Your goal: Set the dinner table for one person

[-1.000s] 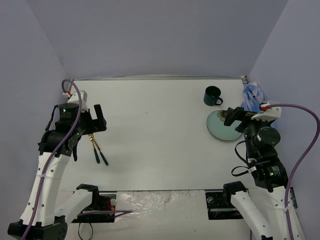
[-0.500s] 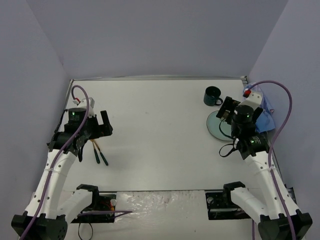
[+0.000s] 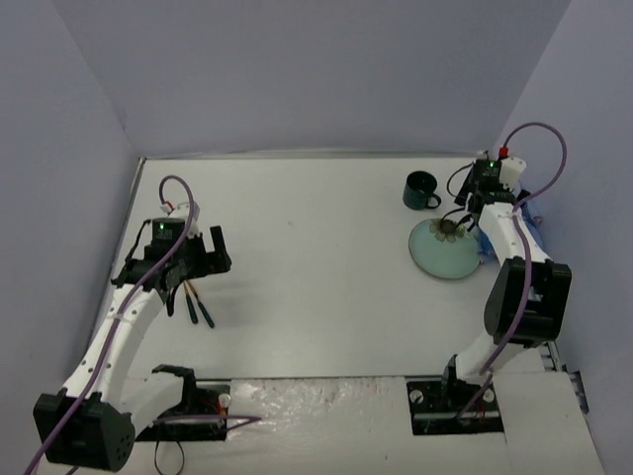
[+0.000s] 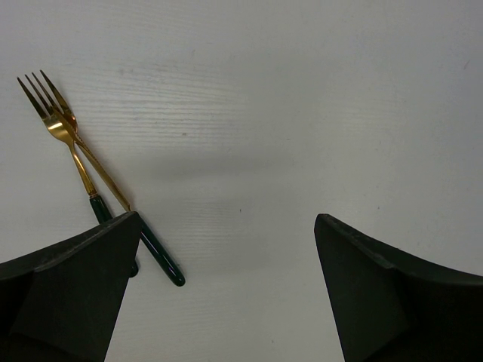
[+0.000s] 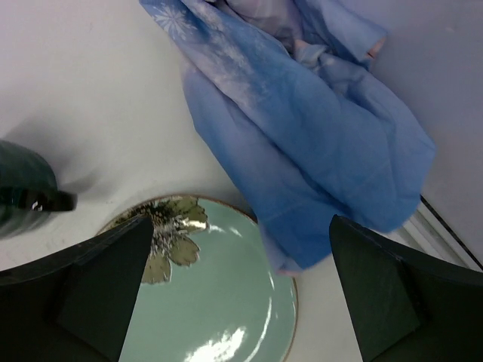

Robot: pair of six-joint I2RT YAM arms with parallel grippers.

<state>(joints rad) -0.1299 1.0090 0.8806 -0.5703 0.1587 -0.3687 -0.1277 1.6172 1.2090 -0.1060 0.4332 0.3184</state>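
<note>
The white dinner table (image 3: pixel 316 267) carries two gold forks with dark green handles (image 3: pixel 195 300), crossed at the left. In the left wrist view the forks (image 4: pixel 75 154) lie left of my open, empty left gripper (image 4: pixel 226 290), which hovers over bare table (image 4: pixel 317 113); from above the left gripper (image 3: pixel 208 254) is just beyond the forks. A pale green plate with a flower print (image 3: pixel 445 250) lies at the right. My right gripper (image 5: pixel 241 294) is open and empty, above the plate (image 5: pixel 219 309) and the edge of the blue cloth (image 5: pixel 302 136). It also shows from above (image 3: pixel 463 226).
A dark green mug (image 3: pixel 419 190) stands behind the plate, and shows at the left edge of the right wrist view (image 5: pixel 23 192). The blue snowflake cloth (image 3: pixel 527 220) lies crumpled at the table's right edge, partly over the plate rim. Purple walls enclose the table.
My right arm has stretched far back and now points down over the plate and cloth. My left gripper has moved a little right and nearer, staying open beside the forks.
</note>
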